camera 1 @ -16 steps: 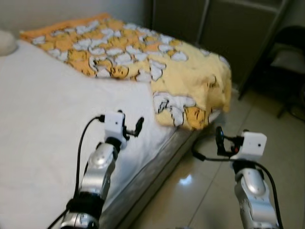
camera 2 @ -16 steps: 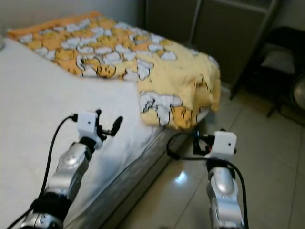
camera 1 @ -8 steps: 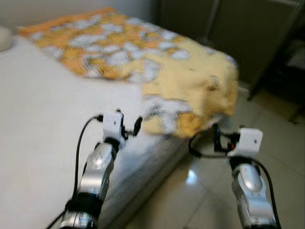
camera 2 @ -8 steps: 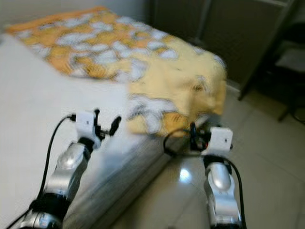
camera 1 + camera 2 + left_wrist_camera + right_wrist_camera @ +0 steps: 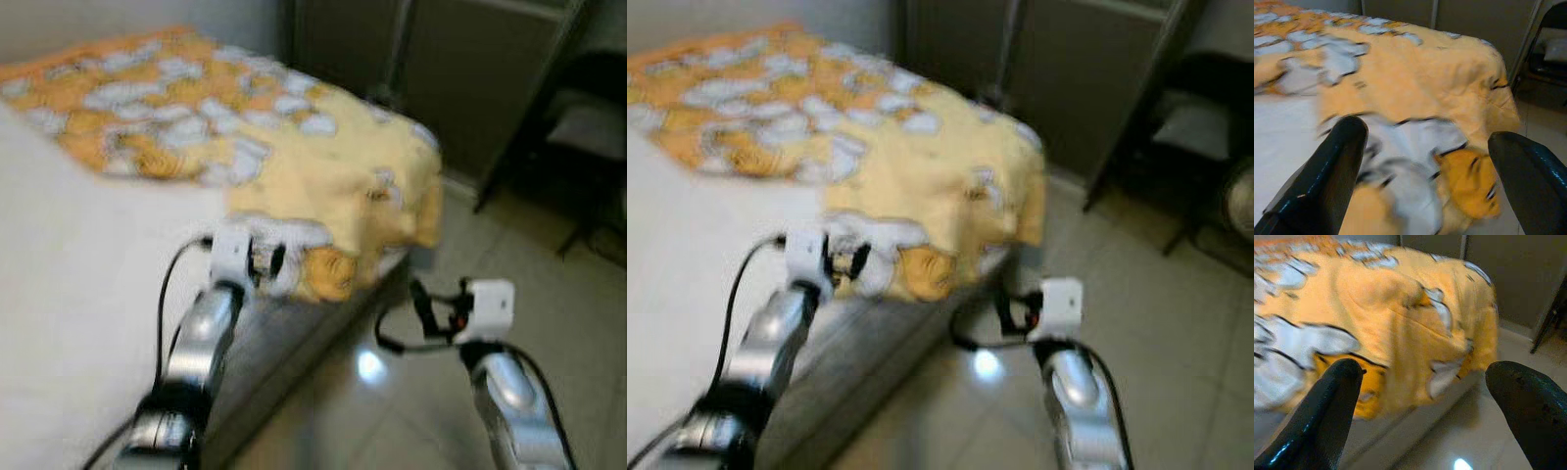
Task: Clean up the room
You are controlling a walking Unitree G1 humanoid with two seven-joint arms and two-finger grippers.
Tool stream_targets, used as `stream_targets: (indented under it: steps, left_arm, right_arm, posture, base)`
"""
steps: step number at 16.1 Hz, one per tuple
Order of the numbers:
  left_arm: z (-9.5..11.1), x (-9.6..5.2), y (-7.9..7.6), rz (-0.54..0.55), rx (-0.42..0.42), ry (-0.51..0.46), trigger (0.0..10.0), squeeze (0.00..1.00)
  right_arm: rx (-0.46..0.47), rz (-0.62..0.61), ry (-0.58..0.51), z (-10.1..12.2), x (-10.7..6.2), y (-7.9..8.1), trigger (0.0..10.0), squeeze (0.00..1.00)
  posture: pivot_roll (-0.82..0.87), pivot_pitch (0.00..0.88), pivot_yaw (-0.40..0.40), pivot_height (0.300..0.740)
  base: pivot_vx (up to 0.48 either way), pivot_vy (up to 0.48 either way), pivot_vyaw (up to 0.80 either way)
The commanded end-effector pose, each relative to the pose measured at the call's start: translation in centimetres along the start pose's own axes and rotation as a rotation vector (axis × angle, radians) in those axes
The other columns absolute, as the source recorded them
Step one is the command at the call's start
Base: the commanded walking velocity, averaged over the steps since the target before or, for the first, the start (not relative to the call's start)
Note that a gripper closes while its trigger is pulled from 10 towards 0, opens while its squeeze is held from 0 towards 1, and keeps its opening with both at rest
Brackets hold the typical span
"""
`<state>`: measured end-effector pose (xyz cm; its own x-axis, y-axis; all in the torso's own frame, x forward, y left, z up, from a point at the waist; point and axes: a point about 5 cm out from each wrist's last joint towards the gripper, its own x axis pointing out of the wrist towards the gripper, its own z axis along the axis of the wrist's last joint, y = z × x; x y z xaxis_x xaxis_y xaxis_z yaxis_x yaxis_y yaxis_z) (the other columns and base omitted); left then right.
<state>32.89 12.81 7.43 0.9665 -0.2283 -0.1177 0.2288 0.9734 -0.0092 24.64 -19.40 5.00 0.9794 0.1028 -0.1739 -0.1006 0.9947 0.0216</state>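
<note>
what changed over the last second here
The view has swung and closed in on the bed corner, so the left gripper now sits at the edge of the yellow blanket. The right gripper hangs over the floor. Both are open and empty, as before; the blanket is unmoved.

Your head views are smeared by motion, so the print on the yellow blanket (image 5: 323, 176) is unreadable. The bed (image 5: 78, 294) runs off the left edge. A dark chair (image 5: 1200, 127) at upper right is cut off and too blurred to make out.
</note>
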Motion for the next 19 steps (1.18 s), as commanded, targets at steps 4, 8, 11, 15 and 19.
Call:
stream_targets:
  steps: [4,8,11,15,19]
  left_arm:
    - [1.1,1.2,-0.1,-0.01,-0.026,-0.025,10.0,0.0]
    - [0.8,1.4,-0.4,0.007,-0.001,-0.001,10.0,0.0]
    - [0.6,1.6,-0.6,-0.015,0.034,0.016,10.0,0.0]
    - [0.8,1.7,-0.8,-0.032,0.056,0.002,10.0,0.0]
    - [0.2,2.2,-2.1,-0.067,0.033,0.056,10.0,0.0]
  right_arm:
    - [-0.021,-0.007,-0.03,1.4,-0.2,-0.8,10.0,0.0]
    - [-0.013,-0.001,-0.034,1.6,0.0,-0.7,10.0,0.0]
    - [-0.008,0.012,-0.029,1.4,0.0,-0.3,10.0,0.0]
    - [-0.006,0.023,-0.026,1.3,0.2,0.0,10.0,0.0]
    - [-0.006,0.05,0.0,0.8,-0.8,0.1,10.0,0.0]
  posture:
    - [-0.16,0.0,-0.008,0.74]
    - [-0.16,0.0,-0.005,0.74]
    - [-0.15,0.0,-0.005,0.74]
    - [-0.15,0.0,0.001,0.74]
    - [-0.16,0.0,-0.023,0.74]
  base:
    - [0.061,0.101,0.0]
    - [0.0,0.478,0.0]
    - [0.248,0.275,0.0]
    - [0.228,0.0,0.0]
    - [0.0,0.0,0.0]
